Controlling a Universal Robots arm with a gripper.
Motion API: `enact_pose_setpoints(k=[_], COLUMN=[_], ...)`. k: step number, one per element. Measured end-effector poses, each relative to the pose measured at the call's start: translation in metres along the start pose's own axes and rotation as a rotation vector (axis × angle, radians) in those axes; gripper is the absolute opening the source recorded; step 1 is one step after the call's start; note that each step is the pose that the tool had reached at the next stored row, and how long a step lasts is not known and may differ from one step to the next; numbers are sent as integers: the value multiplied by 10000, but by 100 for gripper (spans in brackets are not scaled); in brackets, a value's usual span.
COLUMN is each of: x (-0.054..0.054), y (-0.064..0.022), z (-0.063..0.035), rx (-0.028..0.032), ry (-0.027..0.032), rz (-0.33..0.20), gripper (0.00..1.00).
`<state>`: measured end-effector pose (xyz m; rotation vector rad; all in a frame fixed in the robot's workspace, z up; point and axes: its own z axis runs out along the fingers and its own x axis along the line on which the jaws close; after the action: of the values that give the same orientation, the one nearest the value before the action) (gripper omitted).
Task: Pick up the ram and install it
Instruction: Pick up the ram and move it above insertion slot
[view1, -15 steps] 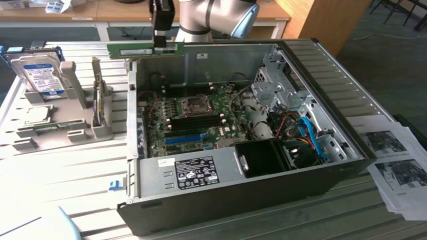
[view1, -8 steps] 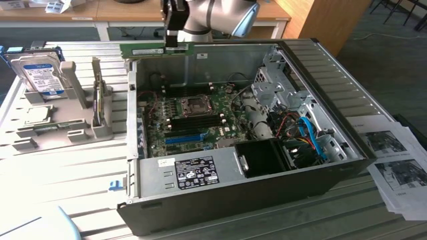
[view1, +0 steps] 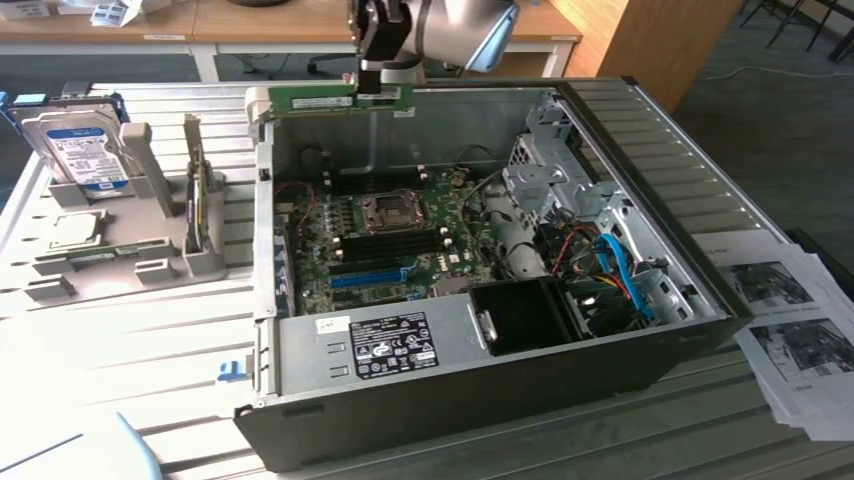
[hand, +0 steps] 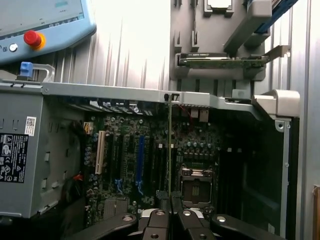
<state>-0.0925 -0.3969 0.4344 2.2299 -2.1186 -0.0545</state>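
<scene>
Hand (view1: 382, 90) tight on the ram (view1: 314, 98), above the open computer case (view1: 467, 400).

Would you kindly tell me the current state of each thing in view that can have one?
hand: shut on the ram, poised above the edge of the computer case.
ram: gripped at one end, level, not yet in a slot.
computer case: lying on its side, open, motherboard exposed.
hard drive: standing upright in the grey holder.
processor chip: lying flat on the holder, outside the case.
</scene>
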Motion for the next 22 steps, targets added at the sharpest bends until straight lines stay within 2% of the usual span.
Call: enact_pose_setpoints(k=[13, 16, 22], x=[18, 20, 20], y=[-341, -384, -388], z=[-25, -27, -27], rx=[-5, -4, -4], ry=[2, 2, 2], rz=[-32, -43, -44], gripper=[11, 11, 11])
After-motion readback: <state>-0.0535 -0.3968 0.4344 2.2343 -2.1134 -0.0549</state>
